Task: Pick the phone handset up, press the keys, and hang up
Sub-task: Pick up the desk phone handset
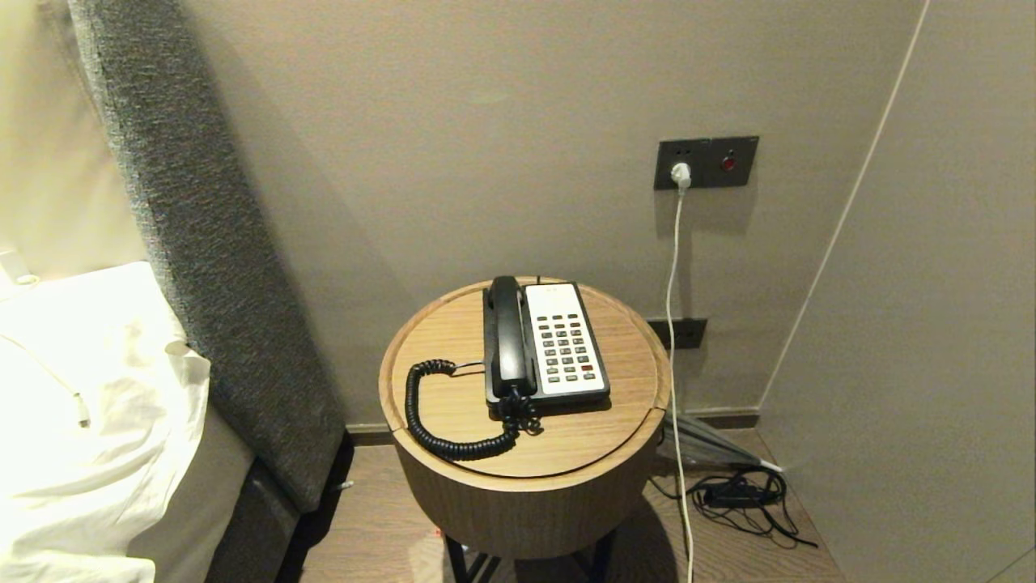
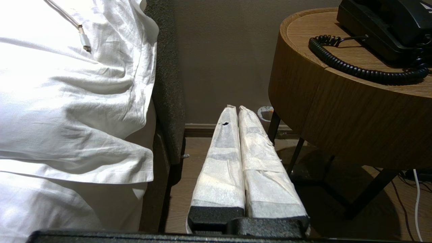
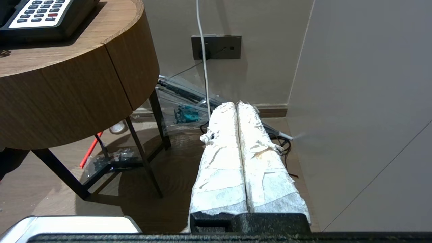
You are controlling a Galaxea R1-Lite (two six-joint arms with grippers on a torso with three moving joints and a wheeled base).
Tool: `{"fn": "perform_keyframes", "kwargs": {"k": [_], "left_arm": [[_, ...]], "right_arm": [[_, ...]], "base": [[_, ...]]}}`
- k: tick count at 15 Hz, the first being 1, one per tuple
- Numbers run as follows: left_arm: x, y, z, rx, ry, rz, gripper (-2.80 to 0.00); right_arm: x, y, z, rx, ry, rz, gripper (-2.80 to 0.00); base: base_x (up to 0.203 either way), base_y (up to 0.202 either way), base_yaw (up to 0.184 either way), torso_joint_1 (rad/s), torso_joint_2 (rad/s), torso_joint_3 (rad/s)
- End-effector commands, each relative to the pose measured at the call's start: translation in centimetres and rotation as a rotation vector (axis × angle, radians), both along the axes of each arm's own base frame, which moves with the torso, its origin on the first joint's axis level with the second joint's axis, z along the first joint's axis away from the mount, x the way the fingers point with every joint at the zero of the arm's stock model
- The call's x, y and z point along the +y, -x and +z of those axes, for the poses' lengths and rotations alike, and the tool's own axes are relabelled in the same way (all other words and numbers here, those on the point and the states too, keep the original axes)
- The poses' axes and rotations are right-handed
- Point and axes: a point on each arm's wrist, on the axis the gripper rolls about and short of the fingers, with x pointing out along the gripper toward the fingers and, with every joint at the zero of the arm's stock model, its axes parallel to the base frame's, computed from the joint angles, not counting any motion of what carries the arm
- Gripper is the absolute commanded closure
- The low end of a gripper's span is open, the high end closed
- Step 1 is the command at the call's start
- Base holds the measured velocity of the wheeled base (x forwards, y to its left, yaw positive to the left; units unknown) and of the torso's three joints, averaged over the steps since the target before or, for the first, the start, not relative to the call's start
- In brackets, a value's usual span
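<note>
The left gripper (image 2: 238,108) hangs low beside the table, its two white-wrapped fingers (image 2: 222,158) pressed flat together with nothing between them; in its own wrist view it sits at lower centre, with the white bedding (image 2: 67,101) filling the left of the frame and the round wooden table (image 2: 337,111) at the upper right. The right gripper (image 3: 236,104) is likewise closed on nothing (its wrapped fingers (image 3: 263,162) meet along their whole length); in its wrist view it sits at lower centre, the table's side wall at the upper left, a dark wall socket (image 3: 216,47) with a white cable (image 3: 202,67) at upper centre. Neither gripper shows in the head view.

In the head view the phone handset (image 1: 507,336) lies in its cradle along the left side of the phone base (image 1: 566,344), at the centre of the frame, on the tabletop (image 1: 453,324); its keypad (image 1: 566,348) faces up, to the right of the handset. The black coiled cord (image 1: 429,421) loops from the handset's near end out over the tabletop toward lower left and back. A grey padded headboard (image 1: 202,243) runs down the left of the frame; tangled black cables (image 1: 740,494) lie on the floor at lower right.
</note>
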Motion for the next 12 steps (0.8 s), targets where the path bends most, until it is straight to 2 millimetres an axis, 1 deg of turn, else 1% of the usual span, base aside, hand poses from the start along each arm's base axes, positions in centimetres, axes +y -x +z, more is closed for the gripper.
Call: {"fn": "perform_keyframes", "kwargs": {"k": [1, 12], "left_arm": [[0.0, -0.01, 0.0, 0.001, 0.001, -0.001, 0.0], [0.0, 0.0, -0.02, 0.001, 0.008, 0.0, 0.0]], "right_arm": [[0.0, -0.01, -0.01, 0.002, 0.002, 0.001, 0.0], [0.0, 0.0, 0.0, -0.001, 0.0, 0.001, 0.0]], "base": [[0.0, 0.0, 0.0, 0.0, 0.0, 0.0], [0.0, 0.0, 0.0, 0.0, 0.0, 0.0]]}}
